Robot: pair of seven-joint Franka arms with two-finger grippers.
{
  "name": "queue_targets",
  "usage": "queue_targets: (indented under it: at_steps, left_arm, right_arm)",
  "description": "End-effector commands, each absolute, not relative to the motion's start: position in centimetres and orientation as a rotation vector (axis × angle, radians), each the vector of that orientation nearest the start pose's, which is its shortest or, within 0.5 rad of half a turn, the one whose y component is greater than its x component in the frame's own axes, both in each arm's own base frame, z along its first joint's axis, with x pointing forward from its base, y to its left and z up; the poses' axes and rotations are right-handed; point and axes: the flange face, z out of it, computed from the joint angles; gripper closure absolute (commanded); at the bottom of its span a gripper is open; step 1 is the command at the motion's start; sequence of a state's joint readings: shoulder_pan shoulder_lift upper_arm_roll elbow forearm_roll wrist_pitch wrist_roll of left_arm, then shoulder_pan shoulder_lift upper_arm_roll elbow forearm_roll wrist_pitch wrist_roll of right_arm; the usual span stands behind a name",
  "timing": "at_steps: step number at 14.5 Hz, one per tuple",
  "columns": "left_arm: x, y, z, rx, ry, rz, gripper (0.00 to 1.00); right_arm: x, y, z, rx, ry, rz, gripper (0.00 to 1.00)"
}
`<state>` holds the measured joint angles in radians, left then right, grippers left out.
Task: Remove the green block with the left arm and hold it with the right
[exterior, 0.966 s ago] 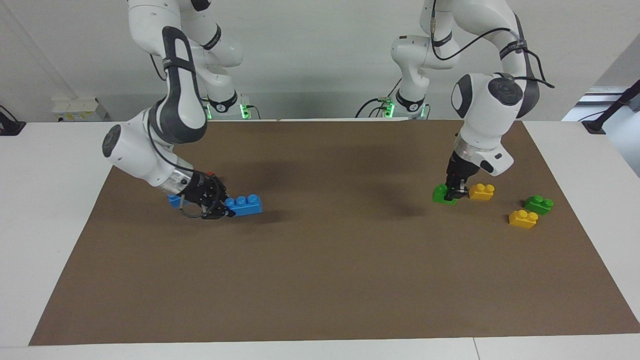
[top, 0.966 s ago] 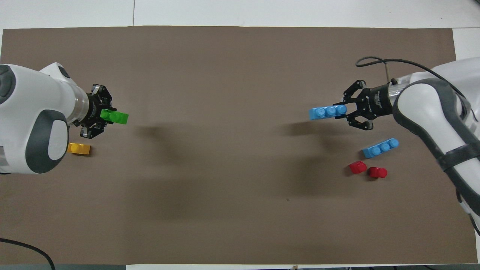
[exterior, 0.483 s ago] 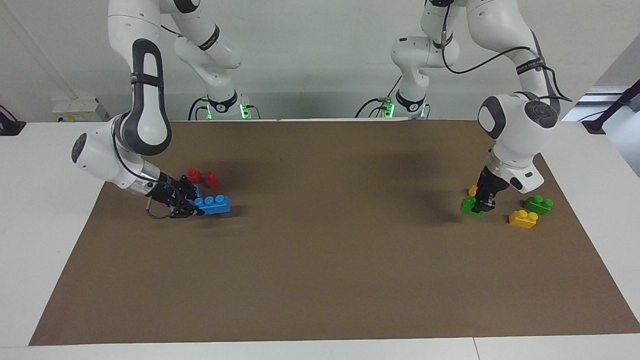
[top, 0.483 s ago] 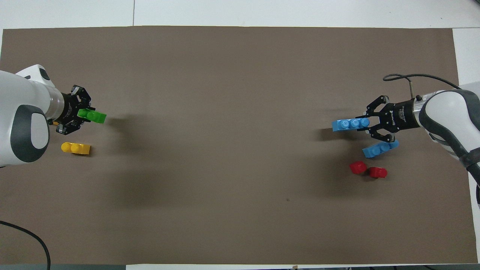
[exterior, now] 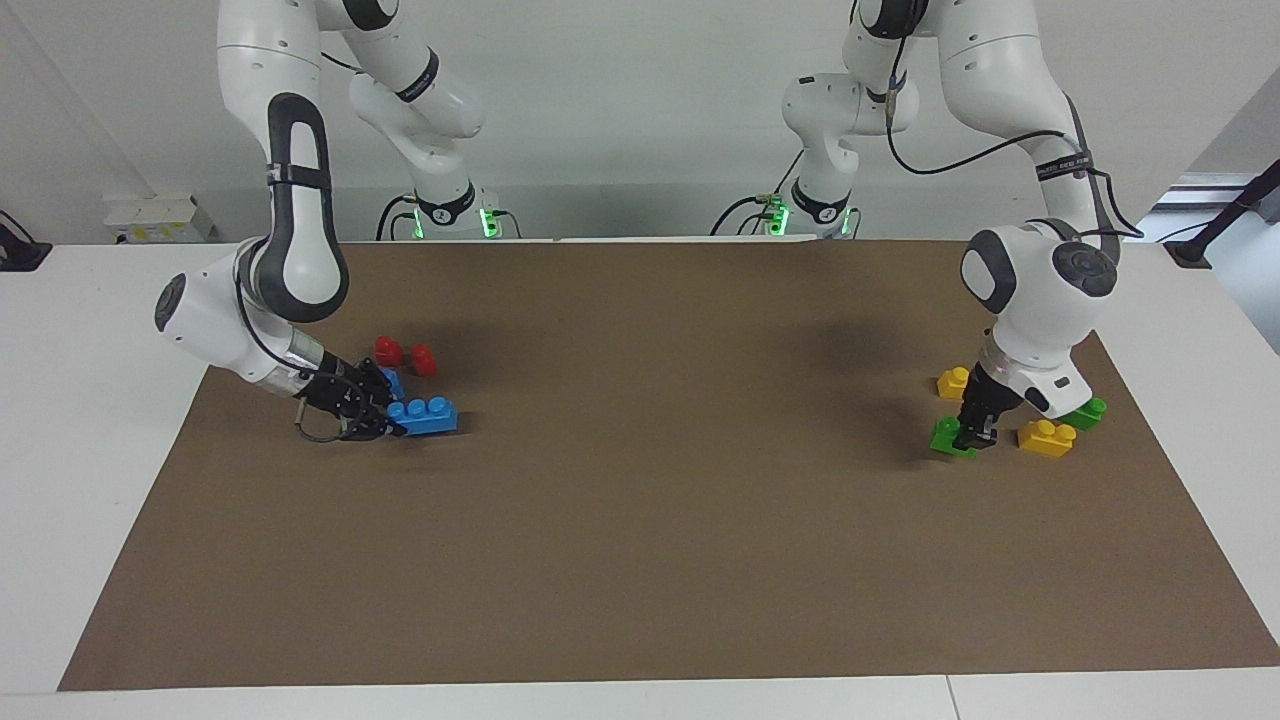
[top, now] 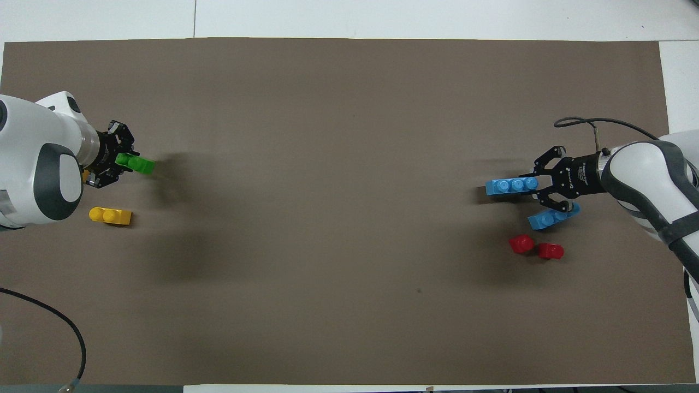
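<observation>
Green block (exterior: 946,436) sits low at the brown mat (exterior: 640,560), toward the left arm's end of the table, pinched between the fingers of the left gripper (exterior: 975,436), with a yellow brick (exterior: 1046,437) just beside it. The right gripper (exterior: 385,420) is clamped on one end of a blue three-stud brick (exterior: 425,415), near a second blue brick (top: 551,217) and two red pieces (top: 535,246).

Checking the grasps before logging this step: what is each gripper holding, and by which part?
The left gripper holds the green block by one end. The right gripper holds a blue brick by one end, its studs up.
</observation>
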<state>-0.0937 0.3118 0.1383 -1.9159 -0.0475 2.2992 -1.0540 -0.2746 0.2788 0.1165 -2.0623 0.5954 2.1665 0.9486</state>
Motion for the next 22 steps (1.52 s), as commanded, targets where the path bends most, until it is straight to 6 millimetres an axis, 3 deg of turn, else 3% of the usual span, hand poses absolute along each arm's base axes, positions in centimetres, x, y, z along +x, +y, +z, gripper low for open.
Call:
queue_targets:
  at_steps: [1, 4, 5, 6, 7, 8, 9, 11, 13, 17, 19, 22]
  left_arm:
    - [63.6, 2.8, 32.4, -2.736, -1.692, -0.075, 1.00]
    - [63.7, 2.7, 30.5, -2.768, -1.617, -0.044, 1.00]
    - [63.8, 2.6, 30.5, -2.779, -1.604, -0.042, 1.00]
    - [63.7, 2.6, 30.4, -2.785, -1.590, -0.039, 1.00]
    - [63.8, 2.4, 30.5, -2.799, -1.567, -0.046, 1.00]
    - [63.9, 2.0, 30.6, -2.824, -1.525, -0.051, 0.48]
    - [64.0, 1.8, 30.9, -2.838, -1.492, -0.056, 0.00]
    - [64.0, 1.6, 31.5, -2.886, -1.405, -0.061, 0.00]
    - [63.9, 1.1, 34.1, -2.918, -1.373, -0.111, 0.00]
    - [63.4, -0.6, 39.1, -2.962, -1.312, -0.153, 0.00]
    - [63.3, -1.8, 41.8, -2.985, -1.175, -0.125, 0.00]
    - [62.9, -2.3, 47.1, -3.028, -0.988, -0.115, 0.00]
  right_arm:
    - [56.1, -6.8, 28.1, -2.029, 1.836, 0.426, 1.00]
    - [55.7, -6.6, 27.6, -2.030, 1.847, 0.408, 1.00]
    - [55.6, -6.7, 27.5, -2.029, 1.850, 0.405, 0.75]
    - [55.6, -6.6, 27.5, -2.027, 1.853, 0.407, 0.36]
    - [55.6, -6.5, 27.5, -2.026, 1.854, 0.410, 0.13]
    - [55.7, -6.4, 27.8, -2.028, 1.848, 0.424, 0.00]
    - [55.6, -6.3, 28.2, -2.032, 1.838, 0.444, 0.00]
    - [55.9, -5.9, 30.0, -2.036, 1.813, 0.468, 0.00]
    - [55.8, -5.7, 32.9, -2.062, 1.776, 0.454, 0.00]
    - [56.5, -4.7, 39.3, -2.297, 1.643, 0.350, 0.00]
    - [57.3, -4.4, 42.7, -2.431, 1.569, 0.323, 0.00]
    - [57.1, -4.2, 48.0, -2.665, 1.262, 0.263, 0.00]
